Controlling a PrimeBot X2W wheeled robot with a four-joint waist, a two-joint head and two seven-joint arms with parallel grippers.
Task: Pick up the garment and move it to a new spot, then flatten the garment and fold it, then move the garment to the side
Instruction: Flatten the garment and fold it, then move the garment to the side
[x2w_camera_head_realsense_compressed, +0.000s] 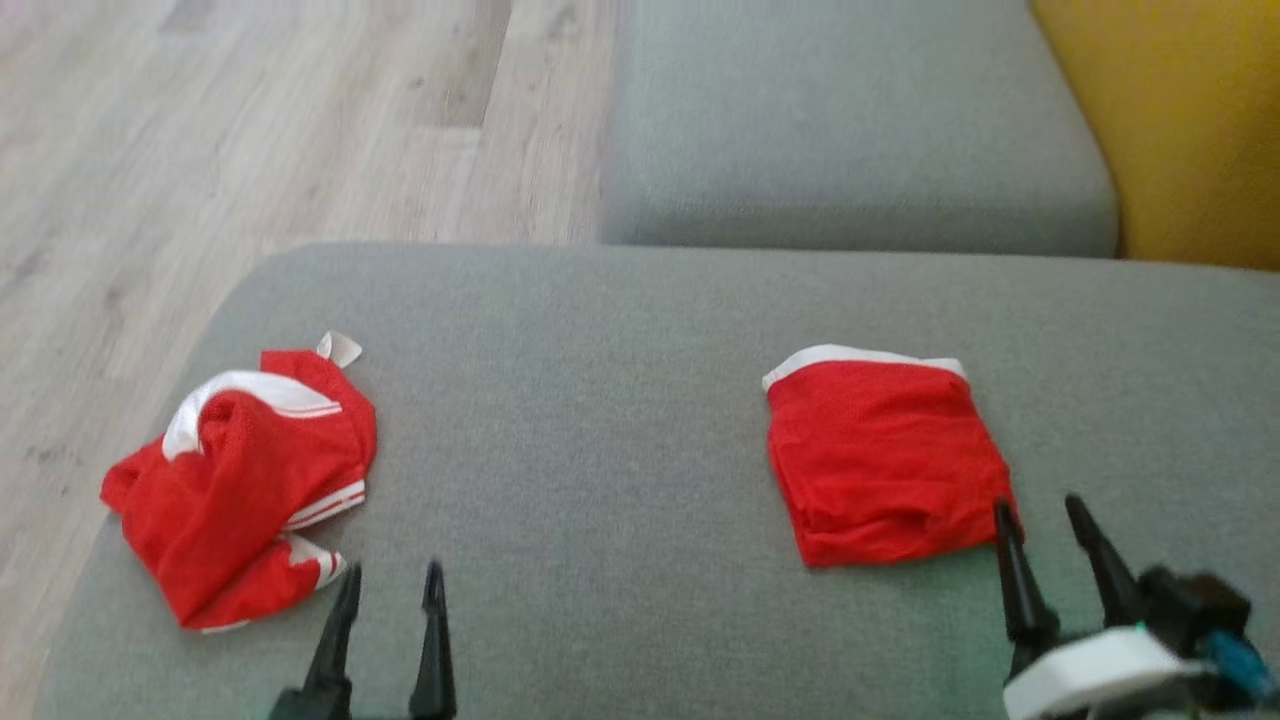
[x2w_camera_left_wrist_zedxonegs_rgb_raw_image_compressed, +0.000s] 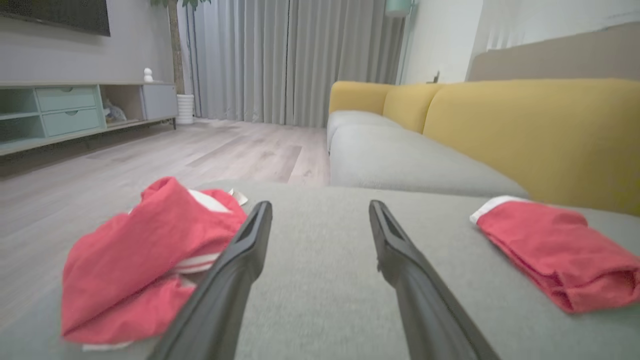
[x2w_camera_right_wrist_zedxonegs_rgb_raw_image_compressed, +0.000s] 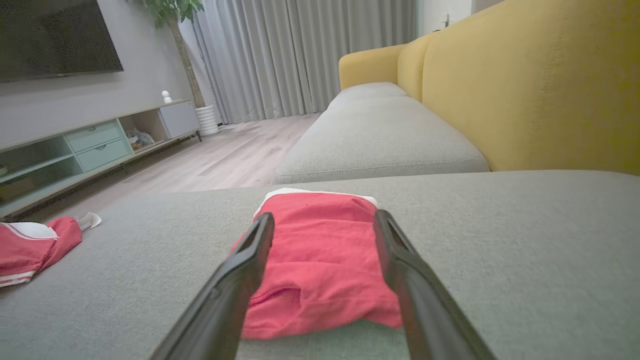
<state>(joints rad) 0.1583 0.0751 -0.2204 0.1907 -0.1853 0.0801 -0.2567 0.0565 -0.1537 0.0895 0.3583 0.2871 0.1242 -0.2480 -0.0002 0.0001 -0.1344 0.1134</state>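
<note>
Since the folded red garment (x2w_camera_head_realsense_compressed: 880, 470) lay squared up at the right of the head view on the grey seat cushion (x2w_camera_head_realsense_compressed: 600, 380), well apart from the crumpled red jersey (x2w_camera_head_realsense_compressed: 240, 480) at the lower left, it looked deliberately set aside, the fold done. The right gripper (x2w_camera_head_realsense_compressed: 1036, 502) hovered low at its near corner, fingers spread and empty. The left gripper (x2w_camera_head_realsense_compressed: 392, 568), at the bottom edge beside the crumpled jersey, pointed up-frame, equally spread and empty.
</note>
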